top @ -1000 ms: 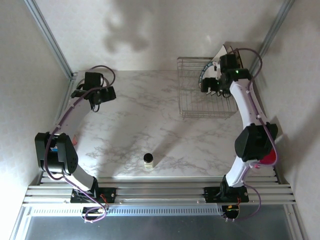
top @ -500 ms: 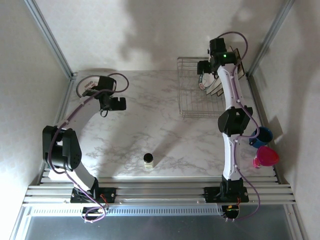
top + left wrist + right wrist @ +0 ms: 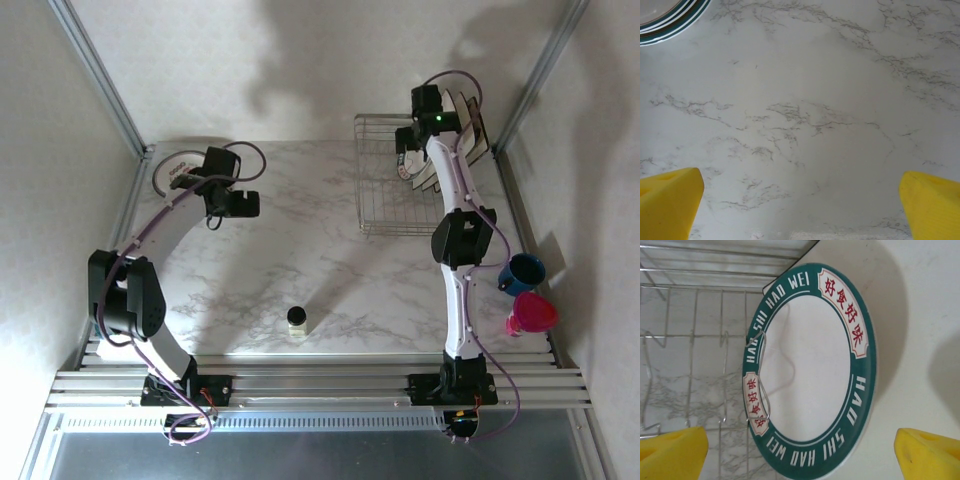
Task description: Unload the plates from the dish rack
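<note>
Plates (image 3: 418,172) stand on edge at the right end of the dish rack (image 3: 385,195), in the upper right of the overhead view. Among them, a round white plate (image 3: 810,365) with a green lettered rim leans behind a wire divider (image 3: 762,370). Square dark-edged plates (image 3: 473,125) stand just past it toward the right wall. The right gripper (image 3: 800,450) hangs over the rack facing the round plate, its yellow fingers (image 3: 670,452) spread wide apart in the lower corners of the wrist view, clear of the plate. Another green-rimmed plate (image 3: 168,172) lies flat at the upper left of the marble table (image 3: 300,250). The left gripper (image 3: 800,205) hovers near it over bare marble, fingers likewise apart. A small jar (image 3: 297,320) stands at lower centre, and a blue cup (image 3: 520,272) and pink cup (image 3: 532,315) sit at the right edge.
</note>
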